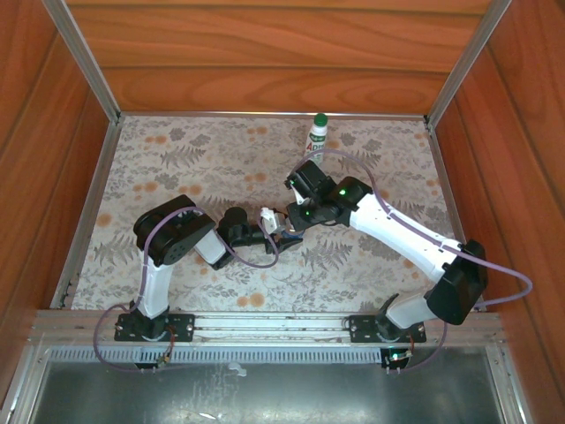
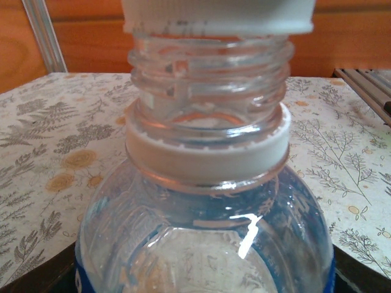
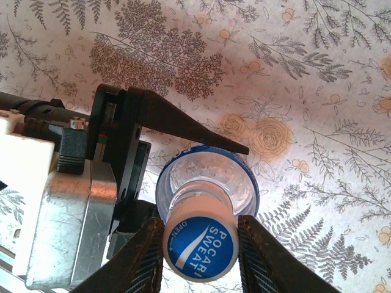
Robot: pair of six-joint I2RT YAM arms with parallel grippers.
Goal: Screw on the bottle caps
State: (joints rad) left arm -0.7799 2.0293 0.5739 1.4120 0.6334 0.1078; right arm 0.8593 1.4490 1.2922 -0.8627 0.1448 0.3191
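From above, the white bottle (image 1: 316,137) stands at the table's (image 1: 177,150) far edge, green cap (image 1: 320,117) on, apparently done and well apart from both arms. The left wrist camera shows the clear bottle's (image 2: 204,244) threads bare under the Pocari Sweat cap (image 2: 220,15), so that one looks barely started. From the right wrist, the right gripper (image 3: 201,247) clenches that cap while the left gripper (image 3: 186,177) grasps the bottle, with nothing in the way.
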